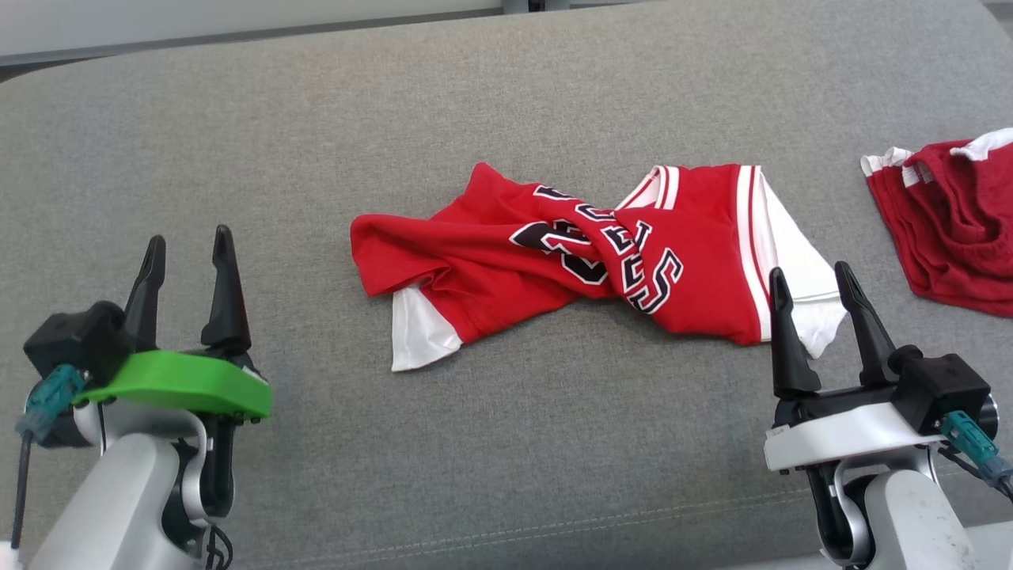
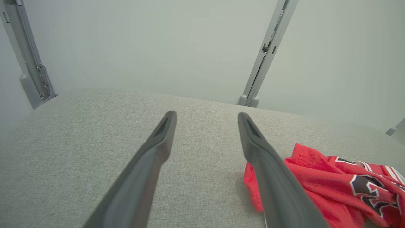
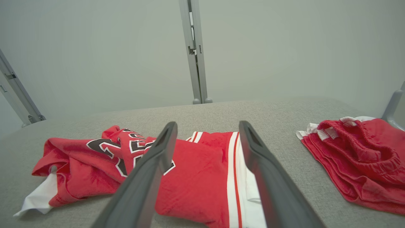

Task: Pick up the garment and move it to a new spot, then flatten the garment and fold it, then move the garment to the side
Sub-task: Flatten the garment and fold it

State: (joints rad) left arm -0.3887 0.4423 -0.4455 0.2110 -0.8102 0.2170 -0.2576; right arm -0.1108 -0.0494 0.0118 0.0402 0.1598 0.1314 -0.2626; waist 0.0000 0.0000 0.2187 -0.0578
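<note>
Looks pretty early tbh. Got the red jersey (image 1: 554, 261) lying twisted and bunched mid grey cushion (image 1: 506, 443), gripped by nothing. Seeing the left tool (image 1: 188, 235) spread wide, empty, well off to the side; same with the right tool (image 1: 810, 271), just beside the white sleeve (image 1: 795, 253). Leaves flattening, folding and the shift aside to do, by the look of it.

Red garment (image 1: 601, 261), a jersey with white trim and black lettering, is seen twisted at mid-length and crumpled, laid across the centre of the grey cushion (image 1: 506, 475).
</note>
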